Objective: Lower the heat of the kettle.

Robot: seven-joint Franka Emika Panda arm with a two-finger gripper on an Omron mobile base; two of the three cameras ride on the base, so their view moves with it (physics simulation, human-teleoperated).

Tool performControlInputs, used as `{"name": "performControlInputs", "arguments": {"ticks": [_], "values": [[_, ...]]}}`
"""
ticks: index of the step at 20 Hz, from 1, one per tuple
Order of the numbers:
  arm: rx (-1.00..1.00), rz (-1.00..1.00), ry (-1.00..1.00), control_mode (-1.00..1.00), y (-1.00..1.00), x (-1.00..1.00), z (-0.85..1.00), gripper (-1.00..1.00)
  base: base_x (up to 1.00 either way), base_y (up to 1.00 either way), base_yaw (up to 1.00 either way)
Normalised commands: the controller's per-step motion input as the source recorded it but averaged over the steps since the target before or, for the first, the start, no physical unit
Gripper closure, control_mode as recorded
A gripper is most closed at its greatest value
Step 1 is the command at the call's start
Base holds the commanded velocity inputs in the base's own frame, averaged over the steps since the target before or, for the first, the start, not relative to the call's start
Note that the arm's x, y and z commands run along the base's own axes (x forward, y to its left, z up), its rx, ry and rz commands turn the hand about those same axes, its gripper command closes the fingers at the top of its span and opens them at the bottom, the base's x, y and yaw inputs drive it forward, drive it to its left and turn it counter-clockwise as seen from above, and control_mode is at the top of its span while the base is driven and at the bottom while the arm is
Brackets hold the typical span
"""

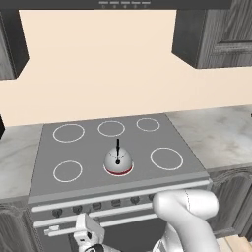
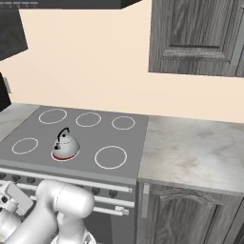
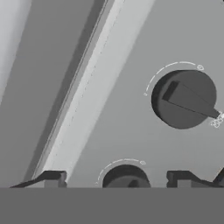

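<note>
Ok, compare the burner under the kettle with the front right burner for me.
The burner under the kettle glows red along its front edge; the front right burner shows a plain white ring. The first is mostly covered by the kettle; the second is bare. The first sits in the front middle, the second at the stove's right. Both lie flat on the grey stovetop.

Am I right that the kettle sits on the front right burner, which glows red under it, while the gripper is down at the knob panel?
Not quite: the kettle sits on the front middle burner, as the left base view shows, with a ring on either side. The red glow is right, and the gripper is at the knobs.
</note>
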Motion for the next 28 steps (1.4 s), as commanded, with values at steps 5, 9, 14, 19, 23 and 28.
{"name": "performControlInputs", "arguments": {"ticks": [5, 9, 14, 19, 23, 28], "values": [[0.01, 0.17, 0.16, -1.00, -0.02, 0.47, -0.13, -1.00, 0.00, 0.00, 0.00], [0.01, 0.06, 0.00, -1.00, -0.05, 0.19, 0.00, -1.00, 0.00, 0.00, 0.00], [0.00, 0.00, -0.01, -1.00, -0.16, 0.06, 0.08, -1.00, 0.00, 0.00, 0.00], [0.00, 0.00, 0.00, -1.00, -0.28, 0.16, 0.13, -1.00, 0.00, 0.00, 0.00], [0.00, 0.00, 0.00, -1.00, -0.13, 0.36, 0.10, -1.00, 0.00, 0.00, 0.00], [0.00, 0.00, 0.00, -1.00, -0.09, 0.26, 0.15, -1.00, 0.00, 0.00, 0.00]]}}
